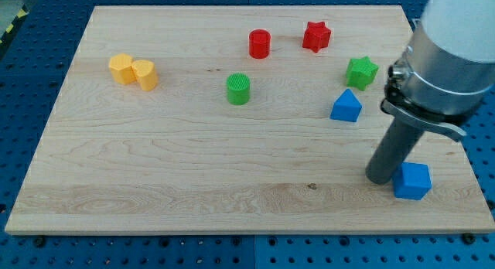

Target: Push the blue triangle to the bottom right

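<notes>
1. On a blue perforated bench (31,83) lies a pale wooden board (193,161).
2. Blue triangle (346,106) sits right of centre, below the green star (361,71).
3. My tip (380,178) stands upright, touching the blue cube (412,181); no claw fitted.

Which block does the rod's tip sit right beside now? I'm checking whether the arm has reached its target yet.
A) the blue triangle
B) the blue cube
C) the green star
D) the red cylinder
B: my tip rests against the left side of the blue cube near the board's bottom right, while the blue triangle lies apart, farther up.
</notes>
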Motion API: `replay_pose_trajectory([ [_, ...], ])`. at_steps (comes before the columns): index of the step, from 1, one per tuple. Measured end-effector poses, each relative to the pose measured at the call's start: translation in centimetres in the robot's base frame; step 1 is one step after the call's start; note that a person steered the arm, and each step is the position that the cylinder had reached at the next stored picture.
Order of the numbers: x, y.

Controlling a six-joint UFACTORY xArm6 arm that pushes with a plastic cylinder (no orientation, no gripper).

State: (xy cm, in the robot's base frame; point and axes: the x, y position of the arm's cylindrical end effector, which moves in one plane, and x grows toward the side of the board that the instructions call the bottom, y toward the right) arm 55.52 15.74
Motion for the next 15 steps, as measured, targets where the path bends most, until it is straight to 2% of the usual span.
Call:
replay_pose_trajectory([
  [2, -3.2, -9.4],
  [3, -7.7, -13.6],
  [4, -12.8, -13.7],
  [5, -13.9, -10.1],
  [7, -13.6, -2.5],
  [11, -7.9, -0.8],
  [13, -5.5, 1.9],
  [15, -4.4, 2.4],
])
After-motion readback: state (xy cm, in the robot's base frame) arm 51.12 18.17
